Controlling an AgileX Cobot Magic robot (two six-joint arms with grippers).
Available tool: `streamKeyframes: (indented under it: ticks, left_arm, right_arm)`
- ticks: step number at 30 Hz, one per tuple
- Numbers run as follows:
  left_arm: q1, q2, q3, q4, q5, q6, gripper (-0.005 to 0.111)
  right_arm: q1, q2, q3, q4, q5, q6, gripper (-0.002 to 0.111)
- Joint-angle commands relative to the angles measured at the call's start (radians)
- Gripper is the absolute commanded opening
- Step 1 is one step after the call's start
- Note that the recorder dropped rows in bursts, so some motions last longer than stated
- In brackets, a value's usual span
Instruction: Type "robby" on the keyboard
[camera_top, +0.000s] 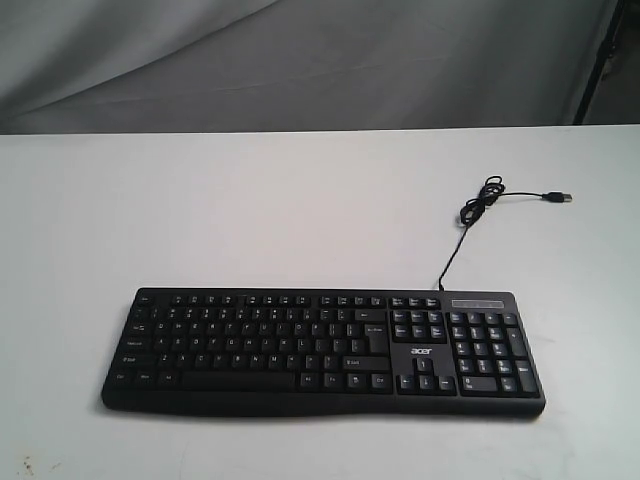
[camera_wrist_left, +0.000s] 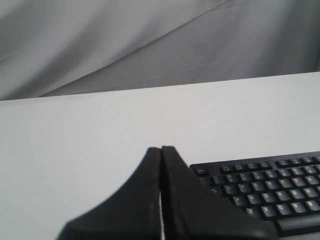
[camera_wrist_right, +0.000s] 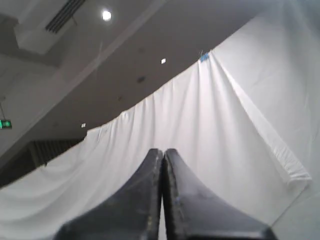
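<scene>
The wide black Acer keyboard (camera_top: 322, 351) lies flat near the front of the white table, number pad on the right. Its thin black USB cable (camera_top: 478, 206) runs back from the top edge, coils once and ends in a plug at the right. No arm shows in the exterior view. In the left wrist view my left gripper (camera_wrist_left: 161, 149) is shut and empty, hovering beside the keyboard's (camera_wrist_left: 267, 185) Esc corner. The right wrist view has my right gripper (camera_wrist_right: 163, 151) shut and empty, aimed up at a white drape and ceiling, with the keyboard out of that view.
The white table (camera_top: 250, 210) stretches behind and to both sides of the keyboard. A grey cloth backdrop (camera_top: 300, 60) hangs behind the table's far edge. A few dark specks mark the front left corner.
</scene>
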Motion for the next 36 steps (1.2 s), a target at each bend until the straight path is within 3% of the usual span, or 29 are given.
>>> streamKeyframes:
  ticks: [1, 8, 13, 17, 21, 25, 32, 36]
  left_arm:
    - [-0.006, -0.003, 0.004, 0.005, -0.005, -0.003, 0.000]
    - [-0.006, -0.003, 0.004, 0.005, -0.005, -0.003, 0.000]
    - [-0.006, -0.003, 0.004, 0.005, -0.005, -0.003, 0.000]
    - [-0.006, -0.003, 0.004, 0.005, -0.005, -0.003, 0.000]
    - [-0.006, -0.003, 0.004, 0.005, -0.005, -0.003, 0.000]
    - [-0.006, -0.003, 0.004, 0.005, -0.005, -0.003, 0.000]
    - [-0.006, -0.003, 0.004, 0.005, -0.005, -0.003, 0.000]
    - [-0.006, -0.003, 0.004, 0.005, -0.005, -0.003, 0.000]
  right_arm:
    - [-0.005, 0.116, -0.149, -0.409, 0.152, 0.313, 0.000]
    - [-0.005, 0.559, -0.385, -1.060, -0.199, 0.866, 0.000]
    - [-0.005, 0.895, -0.601, -1.365, -0.426, 1.011, 0.000]
    - [-0.005, 1.076, -0.750, -1.498, -0.516, 1.079, 0.000]
    - [0.005, 1.188, -0.849, -1.527, -0.509, 1.123, 0.000]
    - [0.077, 1.247, -0.909, -1.527, -0.472, 1.109, 0.000]
    - [0.356, 1.437, -0.956, -1.527, -0.309, 0.974, 0.000]
    - [0.509, 1.512, -0.956, -1.527, 0.038, 0.814, 0.000]
